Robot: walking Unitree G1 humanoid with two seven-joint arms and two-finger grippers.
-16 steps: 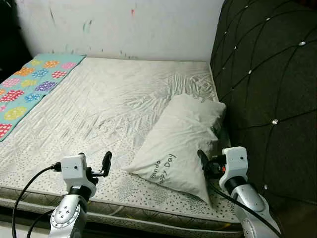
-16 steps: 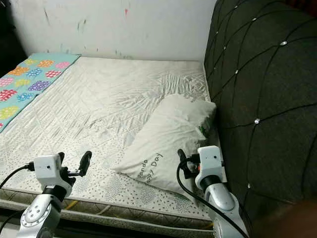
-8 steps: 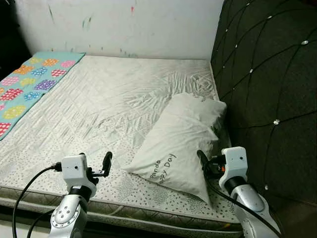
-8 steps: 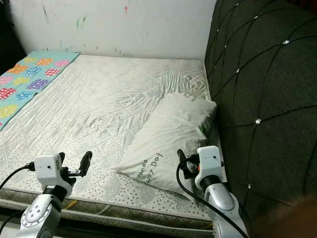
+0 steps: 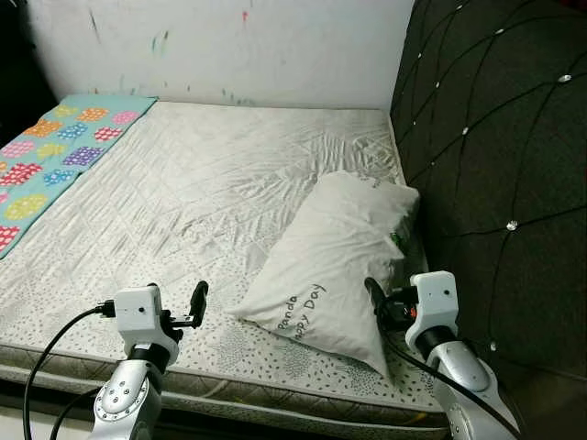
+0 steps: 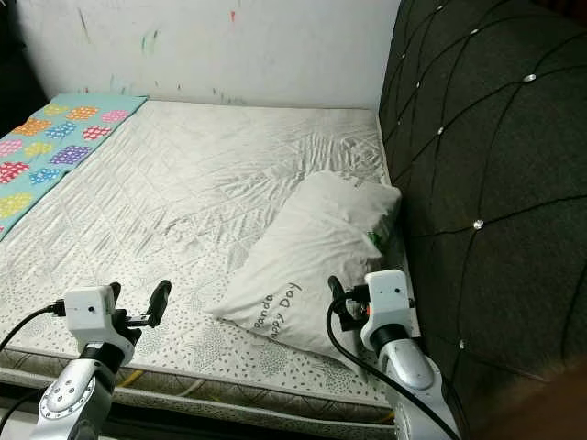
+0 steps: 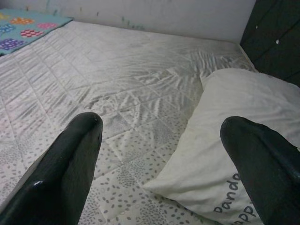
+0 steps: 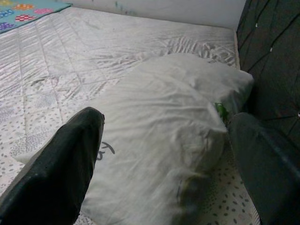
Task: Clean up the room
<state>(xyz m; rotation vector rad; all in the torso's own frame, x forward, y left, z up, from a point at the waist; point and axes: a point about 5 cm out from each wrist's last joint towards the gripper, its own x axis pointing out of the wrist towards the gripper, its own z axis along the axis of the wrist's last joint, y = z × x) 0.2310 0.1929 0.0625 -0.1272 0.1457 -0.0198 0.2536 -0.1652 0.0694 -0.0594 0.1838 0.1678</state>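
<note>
Nearest to you, the left gripper (image 7: 161,154) hovers over the near edge of the mattress (image 5: 183,192), and its two black fingers (image 7: 65,164) are spread wide with nothing between them. The right gripper (image 8: 168,159) is also wide open; you see it just before the near end of the white pillow (image 5: 339,257), not holding it. The pillow lies diagonally on the right side of the mattress, and its far end is close to the dark tufted headboard (image 5: 495,137). On its near corner you can read printed words. Farther away, at the left, a turquoise blanket (image 5: 55,151) with coloured spots covers the mattress edge. Behind all this stands a white wall (image 5: 229,46) with small paint marks.
</note>
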